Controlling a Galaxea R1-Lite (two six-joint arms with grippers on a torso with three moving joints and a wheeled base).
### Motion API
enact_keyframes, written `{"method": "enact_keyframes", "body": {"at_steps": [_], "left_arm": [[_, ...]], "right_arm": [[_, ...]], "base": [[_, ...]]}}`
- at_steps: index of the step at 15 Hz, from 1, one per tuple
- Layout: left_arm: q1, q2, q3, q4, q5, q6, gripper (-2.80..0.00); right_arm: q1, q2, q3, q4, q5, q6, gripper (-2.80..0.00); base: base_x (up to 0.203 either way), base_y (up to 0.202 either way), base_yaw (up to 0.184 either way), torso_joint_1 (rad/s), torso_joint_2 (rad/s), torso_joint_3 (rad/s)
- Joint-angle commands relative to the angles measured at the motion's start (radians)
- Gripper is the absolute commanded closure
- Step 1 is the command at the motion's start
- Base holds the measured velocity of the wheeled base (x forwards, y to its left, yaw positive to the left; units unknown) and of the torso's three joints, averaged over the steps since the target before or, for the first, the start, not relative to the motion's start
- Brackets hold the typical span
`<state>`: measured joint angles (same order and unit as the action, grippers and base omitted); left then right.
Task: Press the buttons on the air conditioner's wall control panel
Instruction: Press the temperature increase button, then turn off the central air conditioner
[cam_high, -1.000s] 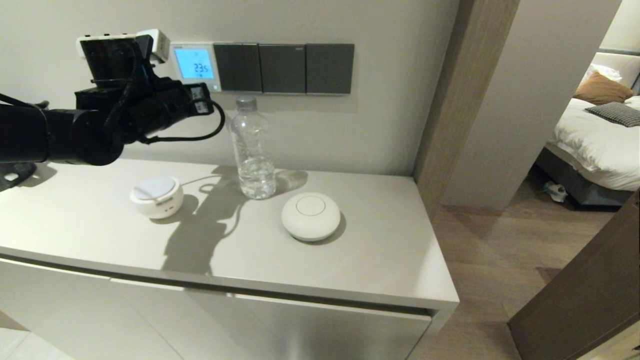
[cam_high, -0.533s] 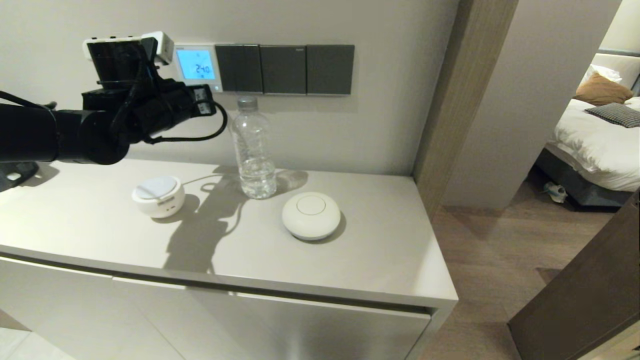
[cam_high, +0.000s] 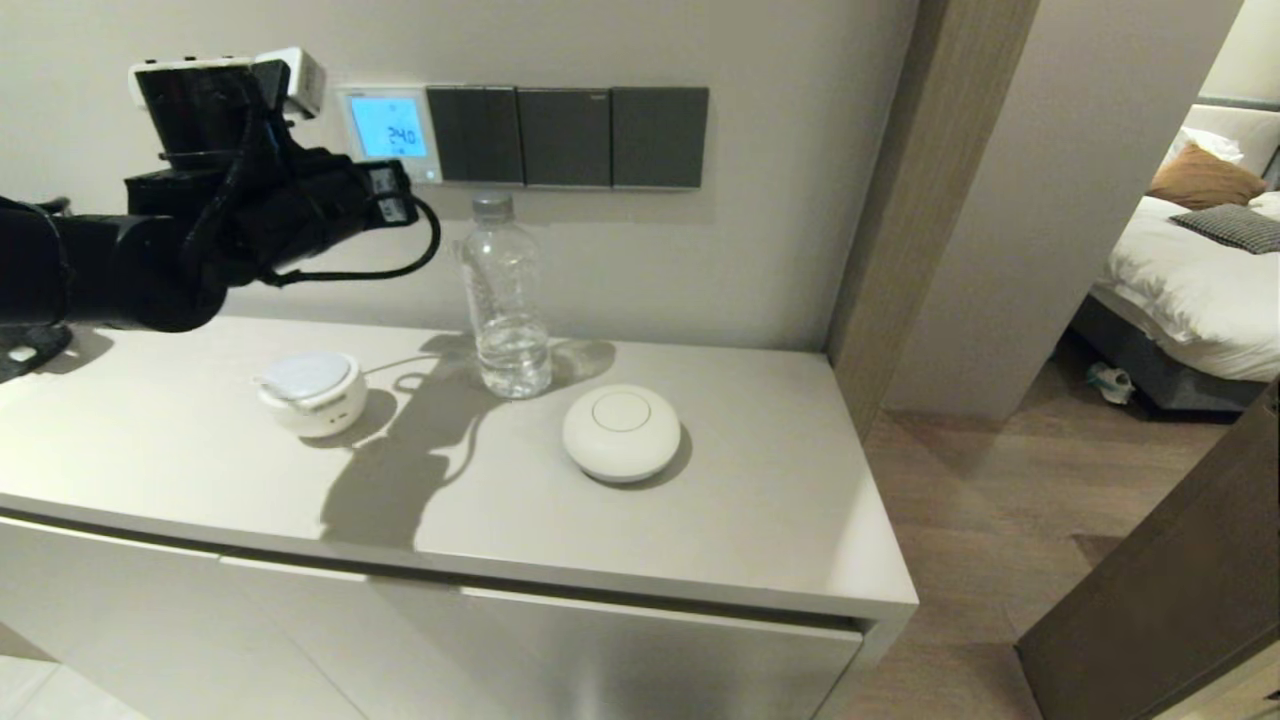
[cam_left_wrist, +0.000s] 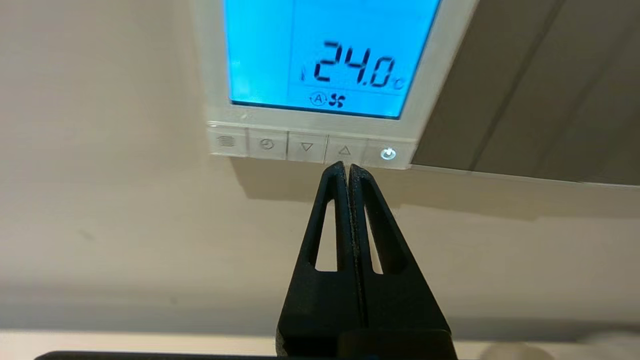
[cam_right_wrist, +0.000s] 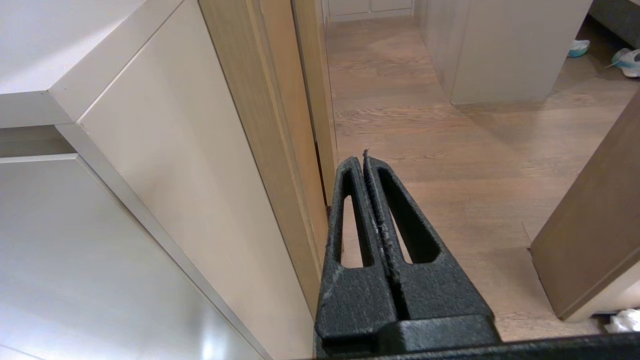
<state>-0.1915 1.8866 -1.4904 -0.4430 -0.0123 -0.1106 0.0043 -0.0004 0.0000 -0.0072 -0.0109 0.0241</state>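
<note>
The panel (cam_high: 389, 133) was a small square thermostat with a white frame, mounted on the wall directly above and to the left of the bottle (cam_high: 508, 296) that stood on the cabinet (cam_high: 760, 520). Its screen (cam_left_wrist: 325, 55) glowed light blue and read 24.0 °C in dark digits, with an "A" mark and a fan symbol beneath. Along the panel's bottom edge ran the buttons (cam_left_wrist: 306, 147), five pale keys in a row: a menu key, a clock key, a down arrow, an up arrow and a power key with a lit ring. Three dark switch plates (cam_high: 567, 137) adjoined the panel on the side over the bottle.

The left gripper (cam_left_wrist: 347, 167) was raised near the wall, left of the bottle and just below the panel, its fingers pressed together, tips pointing at the up-arrow key; contact could not be told. The right gripper (cam_right_wrist: 365, 162), fingers likewise pressed together, hung low beside the cabinet's end, over the wooden floor (cam_right_wrist: 475, 150).
</note>
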Motion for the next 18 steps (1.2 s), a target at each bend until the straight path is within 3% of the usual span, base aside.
{"method": "enact_keyframes", "body": {"at_steps": [1,5,12,18], "left_arm": [[0.0,-0.122,0.081,-0.002,-0.001,0.0,0.0],[0.0,-0.365,0.265,-0.001,-0.003,0.008,0.0],[0.036,-0.939,0.669,0.041,0.001,0.12,0.0],[0.051,-1.485,0.965,0.374,0.049,0.156,0.0]], "right_arm": [[0.0,0.0,0.003,0.0,0.0,0.0,0.0],[0.0,0.0,0.003,0.0,0.0,0.0,0.0],[0.0,0.0,0.003,0.0,0.0,-0.001,0.0],[0.0,0.0,0.003,0.0,0.0,0.0,0.0]], "base": [[0.0,0.0,0.0,0.038,0.01,-0.001],[0.0,0.0,0.0,0.0,0.0,0.0],[0.0,0.0,0.0,0.0,0.0,0.0],[0.0,0.0,0.0,0.0,0.0,0.0]]}}
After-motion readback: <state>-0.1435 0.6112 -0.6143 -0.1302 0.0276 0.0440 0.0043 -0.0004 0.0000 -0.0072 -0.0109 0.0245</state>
